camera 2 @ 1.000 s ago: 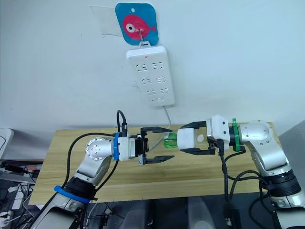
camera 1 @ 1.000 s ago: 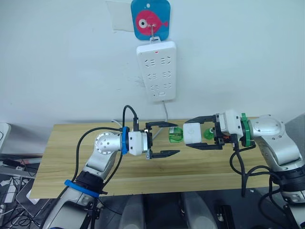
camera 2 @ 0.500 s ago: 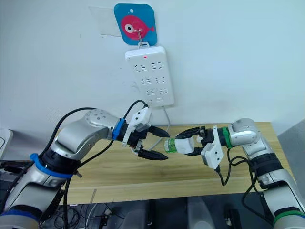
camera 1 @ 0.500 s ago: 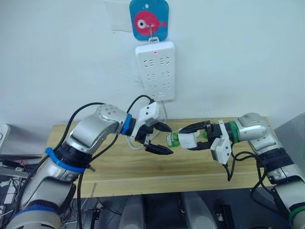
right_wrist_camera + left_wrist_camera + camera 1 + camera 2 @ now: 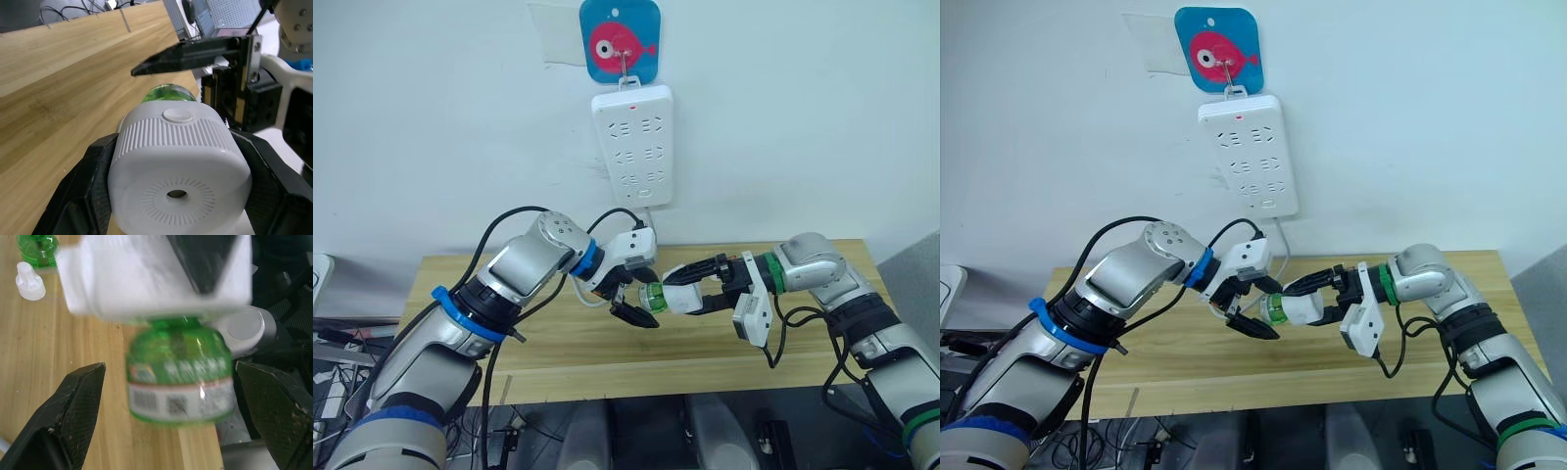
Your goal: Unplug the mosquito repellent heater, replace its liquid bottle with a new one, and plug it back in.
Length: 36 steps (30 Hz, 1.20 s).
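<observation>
Moved in since half a second ago: left gripper (image 5: 637, 299), black fingers now spread wide astride green liquid bottle (image 5: 179, 374), not closed on it. Small white rounded plastic heater (image 5: 178, 159) clamped between right gripper (image 5: 1324, 299) fingers, above wooden table (image 5: 548, 343). Second green bottle (image 5: 38, 249) and one white cap (image 5: 29, 281) behind. One long white power strip (image 5: 633, 145) on wall.

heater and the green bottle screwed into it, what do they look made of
The mosquito repellent heater looks like matte white moulded plastic, going by its fine ribbing and even surface. The green bottle seems to be glossy translucent plastic, possibly glass: it shows sharp highlights and carries a printed paper-like label with barcodes.
</observation>
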### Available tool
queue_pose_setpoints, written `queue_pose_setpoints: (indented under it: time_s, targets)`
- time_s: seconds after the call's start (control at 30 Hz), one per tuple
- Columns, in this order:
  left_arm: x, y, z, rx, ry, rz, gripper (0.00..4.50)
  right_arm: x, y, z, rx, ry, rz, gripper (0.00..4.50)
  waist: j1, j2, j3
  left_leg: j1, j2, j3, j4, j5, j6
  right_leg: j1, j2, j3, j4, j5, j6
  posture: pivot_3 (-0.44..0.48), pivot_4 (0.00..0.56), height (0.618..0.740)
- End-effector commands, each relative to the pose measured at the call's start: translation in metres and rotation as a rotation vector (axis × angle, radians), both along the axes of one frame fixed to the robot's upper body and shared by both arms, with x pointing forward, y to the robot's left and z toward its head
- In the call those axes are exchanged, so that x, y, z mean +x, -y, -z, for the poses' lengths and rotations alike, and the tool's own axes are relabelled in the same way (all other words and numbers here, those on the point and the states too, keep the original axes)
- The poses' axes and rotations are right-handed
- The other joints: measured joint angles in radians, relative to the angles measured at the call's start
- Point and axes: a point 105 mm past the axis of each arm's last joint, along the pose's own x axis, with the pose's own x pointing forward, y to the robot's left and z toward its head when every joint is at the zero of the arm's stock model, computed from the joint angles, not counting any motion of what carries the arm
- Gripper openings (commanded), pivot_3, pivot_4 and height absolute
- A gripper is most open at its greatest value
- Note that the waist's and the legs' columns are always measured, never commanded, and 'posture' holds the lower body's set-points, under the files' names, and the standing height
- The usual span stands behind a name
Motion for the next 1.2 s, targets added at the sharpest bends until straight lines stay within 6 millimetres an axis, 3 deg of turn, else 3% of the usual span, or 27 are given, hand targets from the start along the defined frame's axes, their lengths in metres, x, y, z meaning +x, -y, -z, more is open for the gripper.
queue_pose_setpoints:
  time_s: [0.03, 0.1, 0.2, 0.37, 0.4, 0.7, 0.83, 1.0, 1.1, 1.2]
  targets:
    - [0.001, 0.001, -0.006, -0.010, 0.019, 0.012, 4.50, 0.000, -0.002, -0.008, 0.010, 0.052, -0.023, 2.98, -0.001, 0.000, 0.000, 0.000, 0.000, 0.000, 0.000, 0.000, 0.000, 0.000, 0.000, 0.000, 0.000, 0.000, 0.000, -0.122, 0.199, 0.740]
    - [0.000, 0.001, -0.004, 0.002, 0.016, 0.023, 4.50, 0.001, -0.003, -0.008, 0.011, 0.050, -0.017, 2.98, -0.001, 0.000, 0.000, 0.000, 0.000, 0.000, 0.000, 0.000, 0.000, 0.000, 0.000, 0.000, 0.000, 0.000, 0.000, -0.123, 0.195, 0.740]
    - [-0.001, -0.001, 0.000, 0.015, 0.014, 0.028, 3.92, 0.001, -0.004, -0.008, 0.012, 0.054, -0.020, 2.98, -0.001, 0.000, 0.000, 0.000, 0.000, 0.000, 0.000, 0.000, 0.000, 0.000, 0.000, 0.000, 0.000, 0.000, 0.000, -0.126, 0.197, 0.740]
    - [-0.003, -0.001, 0.000, 0.015, 0.005, 0.034, 2.33, -0.002, -0.006, -0.008, 0.012, 0.061, -0.032, 2.98, -0.001, 0.000, 0.000, 0.000, 0.000, 0.000, 0.000, 0.000, 0.000, 0.000, 0.000, 0.000, 0.000, 0.000, 0.000, -0.129, 0.196, 0.740]
    - [-0.003, 0.000, 0.000, 0.014, 0.005, 0.034, 2.25, -0.003, -0.006, -0.008, 0.012, 0.063, -0.035, 2.98, -0.001, 0.000, 0.000, 0.000, 0.000, 0.000, 0.000, 0.000, 0.000, 0.000, 0.000, 0.000, 0.000, 0.000, 0.000, -0.131, 0.196, 0.740]
    - [-0.005, 0.001, 0.003, 0.013, 0.013, 0.041, 2.25, -0.008, -0.007, -0.008, 0.024, 0.037, -0.044, 2.98, -0.003, 0.000, 0.000, 0.000, 0.000, 0.000, 0.000, 0.000, 0.000, 0.000, 0.000, 0.000, 0.000, 0.000, 0.000, -0.146, 0.195, 0.740]
    - [-0.002, 0.000, 0.003, -0.001, 0.048, 0.045, 2.25, -0.004, 0.003, -0.008, 0.011, 0.009, 0.006, 4.37, -0.003, 0.000, 0.000, 0.000, 0.000, 0.000, 0.000, 0.000, 0.000, 0.000, 0.000, 0.000, 0.000, 0.000, 0.000, -0.151, 0.196, 0.740]
    - [0.003, -0.005, -0.002, -0.091, 0.131, 0.027, 2.25, 0.002, 0.037, -0.010, 0.063, -0.099, 0.204, 4.44, 0.000, 0.000, 0.000, 0.000, 0.000, 0.000, 0.000, 0.000, 0.000, 0.000, -0.001, 0.000, 0.000, 0.000, 0.000, -0.158, 0.211, 0.740]
    - [-0.004, -0.003, -0.009, -0.224, 0.231, 0.082, 2.25, 0.006, 0.064, -0.014, 0.197, -0.301, 0.452, 4.44, -0.001, 0.000, 0.000, 0.000, 0.000, 0.001, 0.000, 0.000, 0.000, 0.000, -0.002, 0.001, 0.000, 0.000, 0.000, -0.174, 0.223, 0.740]
    - [-0.007, 0.006, -0.018, -0.402, 0.309, 0.022, 2.25, -0.003, 0.077, -0.026, 0.482, -0.672, 0.692, 4.44, 0.003, 0.000, 0.000, 0.000, 0.000, 0.000, 0.000, 0.000, 0.000, 0.001, -0.006, 0.000, 0.000, 0.000, 0.000, -0.195, 0.237, 0.740]
